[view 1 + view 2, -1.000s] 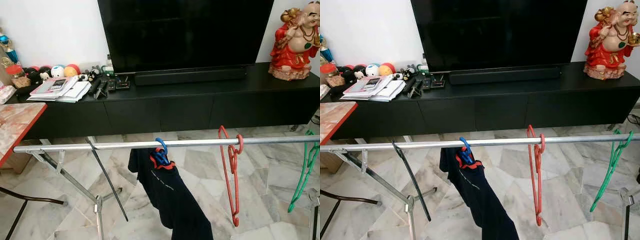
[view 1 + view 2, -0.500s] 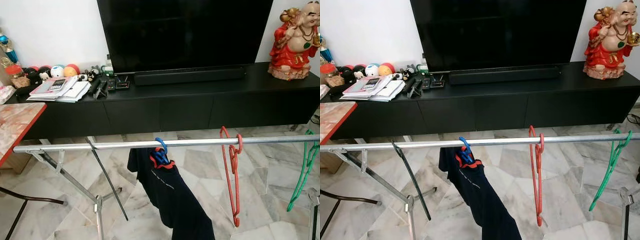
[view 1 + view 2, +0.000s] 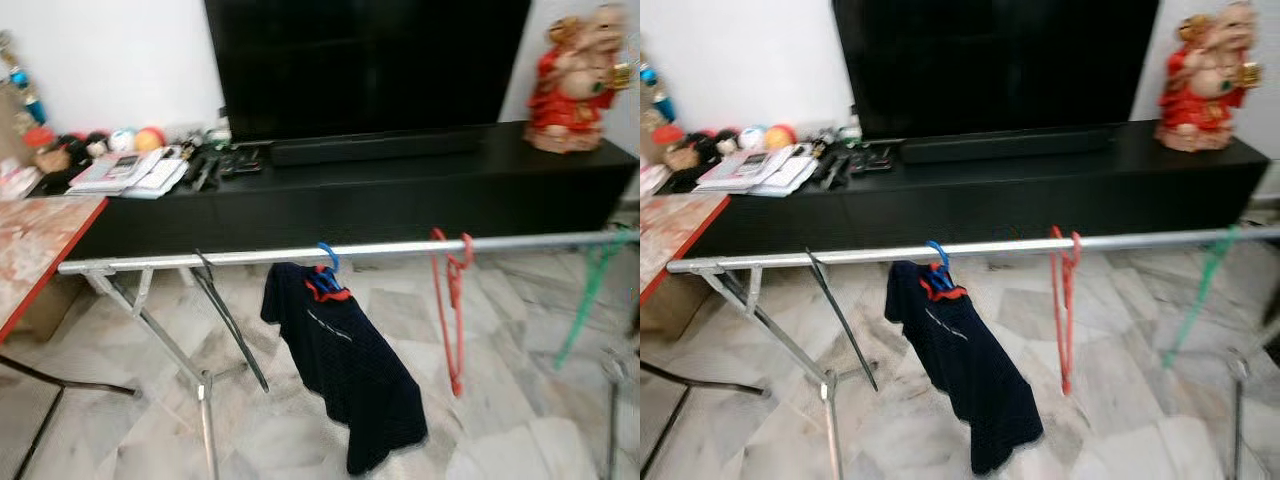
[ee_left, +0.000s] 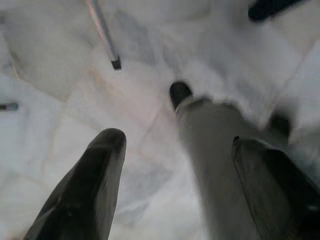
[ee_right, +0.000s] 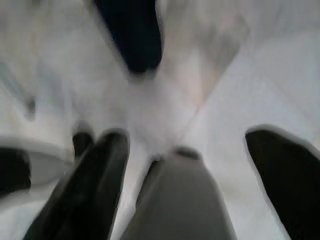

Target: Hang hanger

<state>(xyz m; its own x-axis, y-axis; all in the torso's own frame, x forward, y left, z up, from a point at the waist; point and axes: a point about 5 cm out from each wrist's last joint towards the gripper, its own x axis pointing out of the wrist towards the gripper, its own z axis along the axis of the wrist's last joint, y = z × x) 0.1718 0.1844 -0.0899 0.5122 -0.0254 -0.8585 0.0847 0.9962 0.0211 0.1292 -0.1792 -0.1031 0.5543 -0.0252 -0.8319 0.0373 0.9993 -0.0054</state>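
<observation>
Since the earlier frame we are backing off; more floor is showing. We are noting the red hanger [image 3: 448,300] hanging on the rail [image 3: 400,248]. Left gripper [image 4: 175,155] and right gripper [image 5: 185,150] are hanging wide apart, empty.

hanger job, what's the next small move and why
Probably keep backing off from the rail. The blue hanger with the dark shirt already hangs on the rail, beside the red hanger. Both pincers, left and right, are open, empty, pointing at the floor.
</observation>
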